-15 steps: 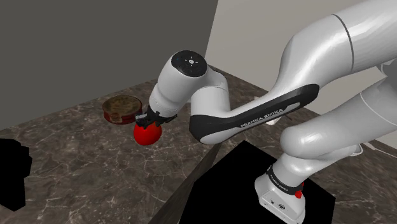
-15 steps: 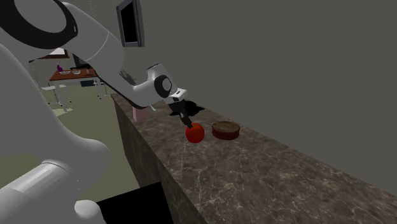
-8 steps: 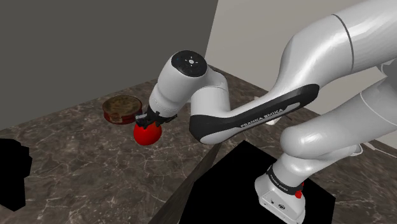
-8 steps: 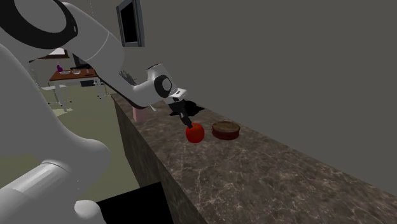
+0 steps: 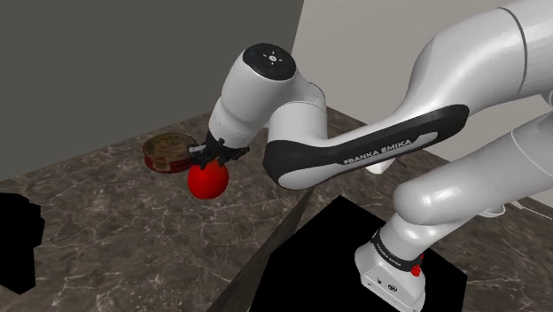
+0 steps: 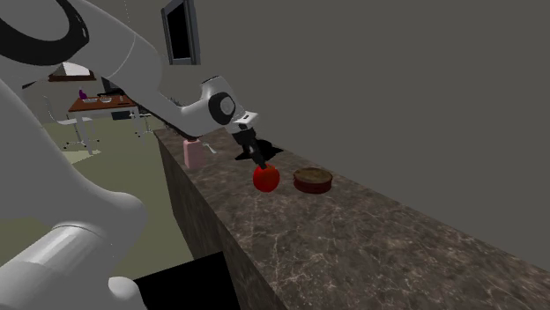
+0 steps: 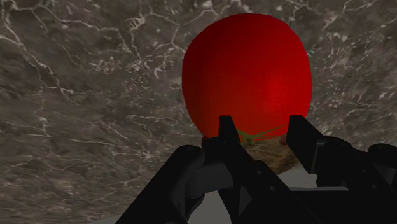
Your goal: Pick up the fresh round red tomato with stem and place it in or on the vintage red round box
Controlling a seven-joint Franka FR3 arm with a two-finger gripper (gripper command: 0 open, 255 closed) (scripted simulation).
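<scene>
1. Tool state: the gripper [image 5: 213, 158] is clamped on the tomato [image 5: 207, 180]. In the wrist view the two fingers [image 7: 224, 127] press on either side of the fruit's stem end, with the green stem [image 7: 257, 135] between them
2. Reason for grip: the hold is taken from above, at 12 o'clock of the tomato [image 6: 266, 178], so the round body hangs below the gripper [image 6: 257, 161] with its underside free to be set down
3. Location of task item: the tomato [image 7: 248, 73] sits over the dark marbled counter [image 5: 115, 230], around the middle of its depth. It looks just clear of the surface, though light contact cannot be ruled out
4. Target: the round box [image 5: 170, 152] rests on the counter just beside the tomato, at about 10 o'clock of it in the shoulder view and at 3 o'clock in the second exterior view, where the box [image 6: 312, 181] is apart from the fruit
5. Assessment: the grasp appears made and the carry is not yet done. The next move calls for enough height to clear the box rim, then a short move across
6. Risk: the grip is high on a smooth round body, so slippage is possible
7. Other item: a pink container [image 6: 192, 153] stands well apart, at 9 o'clock of the tomato in the second exterior view, and is judged no obstruction
</scene>
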